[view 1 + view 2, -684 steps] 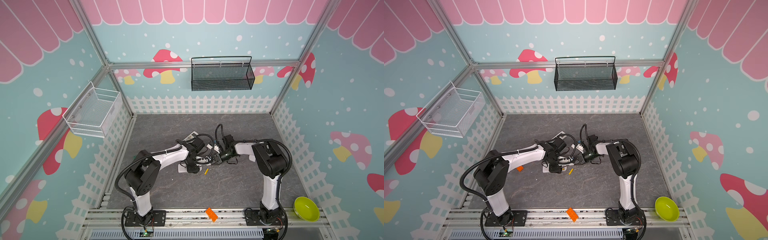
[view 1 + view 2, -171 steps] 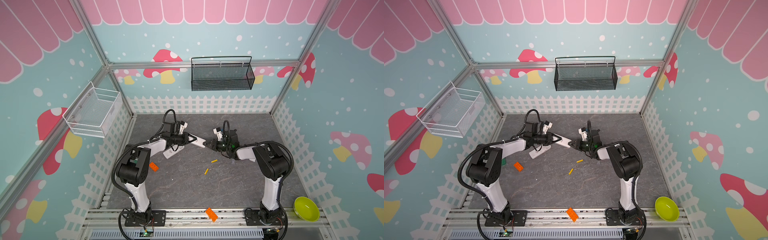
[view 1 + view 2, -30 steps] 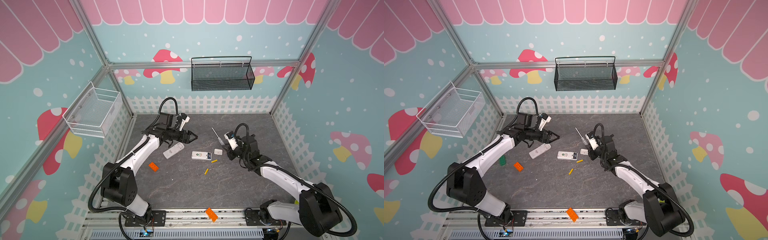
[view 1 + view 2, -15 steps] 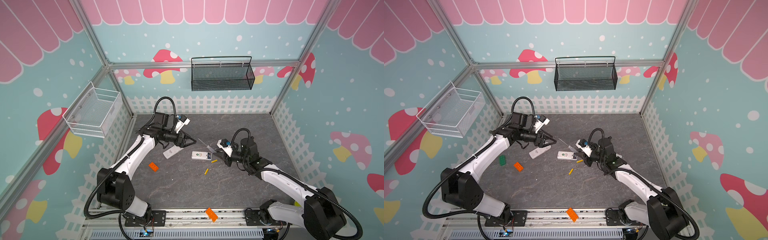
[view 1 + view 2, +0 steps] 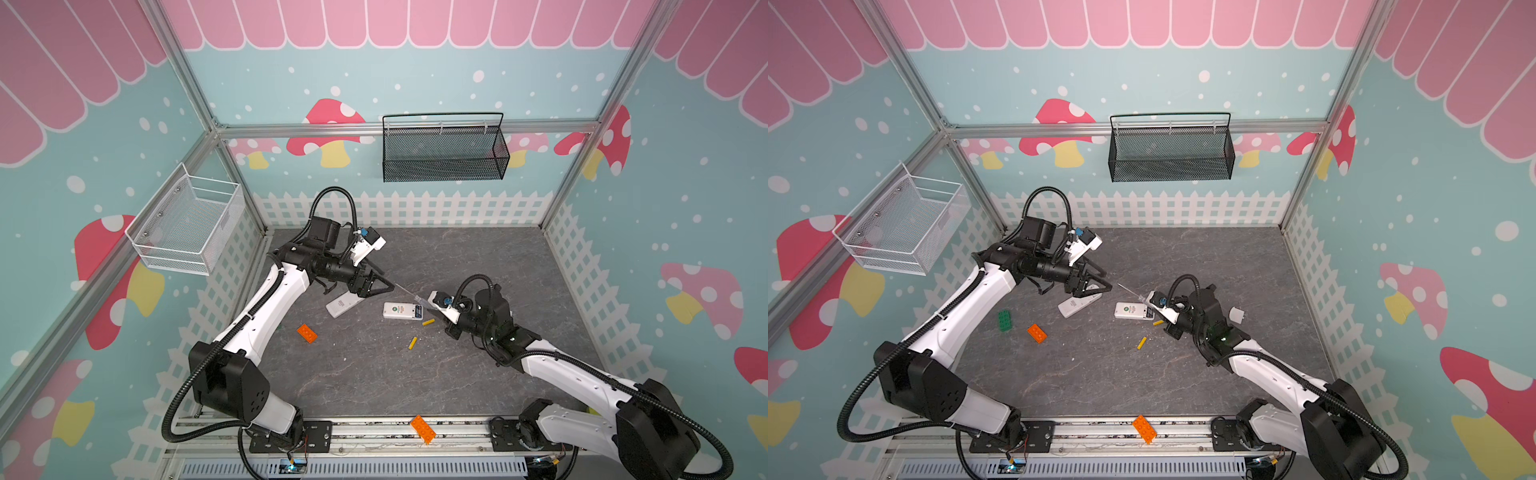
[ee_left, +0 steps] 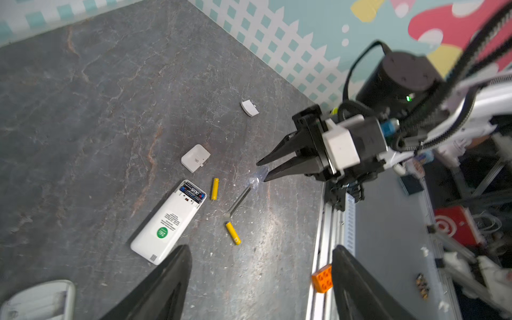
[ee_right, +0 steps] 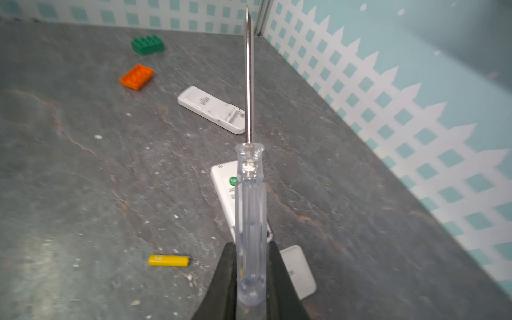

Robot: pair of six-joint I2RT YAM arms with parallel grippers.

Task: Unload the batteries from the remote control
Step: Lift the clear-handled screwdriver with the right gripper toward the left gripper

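Clear-handled screwdriver (image 7: 250, 221) is clamped in right jaws by the remote (image 6: 169, 221); yellow batteries (image 6: 214, 189) lie beside it; left jaws stand apart.

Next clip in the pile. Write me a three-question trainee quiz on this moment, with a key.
1. True or false: two yellow batteries lie loose on the table.
2. What does the right gripper hold? A) a yellow battery B) the clear-handled screwdriver C) a white cover
3. Fill in the colour: the batteries in the open compartment of the green-stickered remote are ___.

Key: 1 true; 2 B; 3 black.
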